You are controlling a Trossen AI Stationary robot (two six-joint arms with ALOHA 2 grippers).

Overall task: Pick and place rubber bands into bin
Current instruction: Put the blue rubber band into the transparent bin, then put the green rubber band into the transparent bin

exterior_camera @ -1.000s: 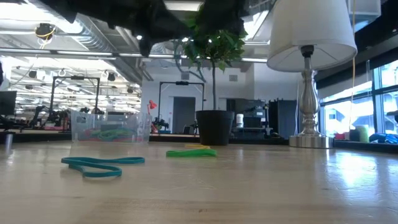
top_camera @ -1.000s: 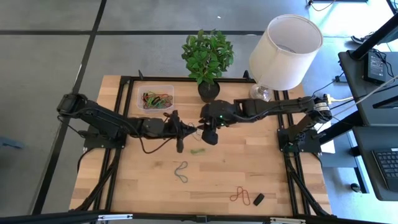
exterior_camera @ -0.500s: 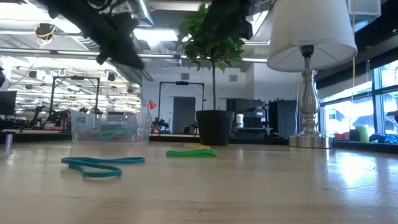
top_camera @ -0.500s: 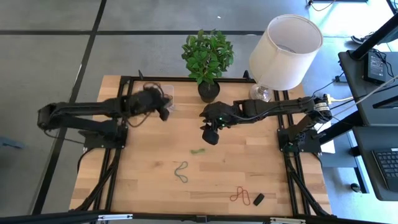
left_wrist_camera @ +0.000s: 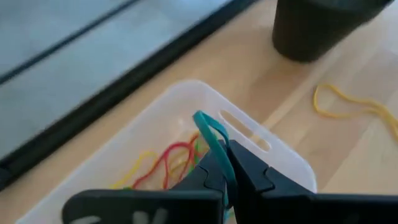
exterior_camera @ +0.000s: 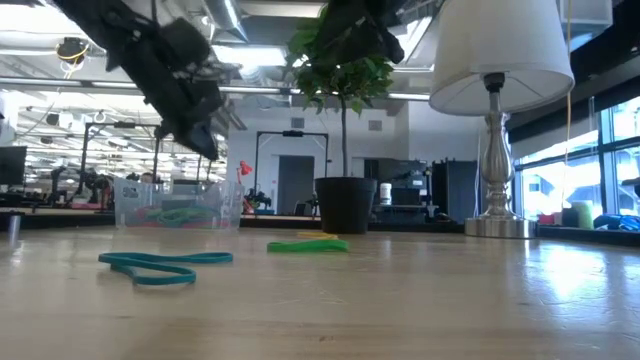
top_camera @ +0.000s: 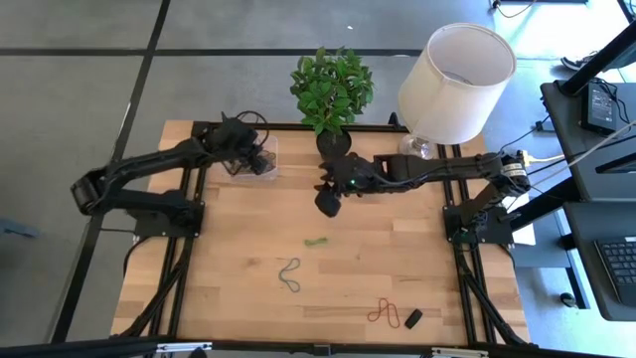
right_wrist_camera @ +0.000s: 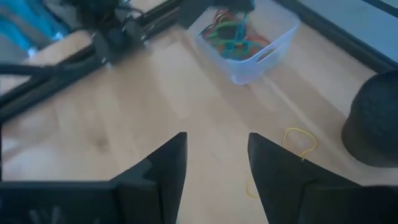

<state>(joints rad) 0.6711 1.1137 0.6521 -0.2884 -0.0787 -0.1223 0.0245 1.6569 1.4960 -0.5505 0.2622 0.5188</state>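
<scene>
The clear bin (top_camera: 246,156) sits at the table's far edge, left of the plant pot, and holds red, yellow and green rubber bands (left_wrist_camera: 168,163). My left gripper (left_wrist_camera: 225,152) hovers over the bin's right part (top_camera: 263,164), shut on a teal rubber band (left_wrist_camera: 208,132). My right gripper (top_camera: 326,202) hangs open above the table just near of the pot, touching nothing. Loose bands lie flat on the wood: a green one (top_camera: 316,242), a teal one (top_camera: 289,275), a red one (top_camera: 382,312) and a yellow one (left_wrist_camera: 348,106) by the pot. My left gripper pinches the teal rubber band between its two fingertips (left_wrist_camera: 245,163). A narrow loop of the band (left_wrist_camera: 205,123) sticks out past the tips. The band is lifted clear, above the bin's inside; the far side of the hold is hidden by the fingers.
The black plant pot (top_camera: 335,145) with its leafy plant stands right of the bin, and a lamp (top_camera: 452,85) stands at the far right. A small black block (top_camera: 413,318) lies beside the red band near the table's near edge. Bare wood lies between the loose bands.
My left gripper has swung from the table's middle, beside my right gripper, toward the far left and now hangs over the bin. My right gripper has shifted slightly toward the far edge. The loose bands on the table have stayed put.
</scene>
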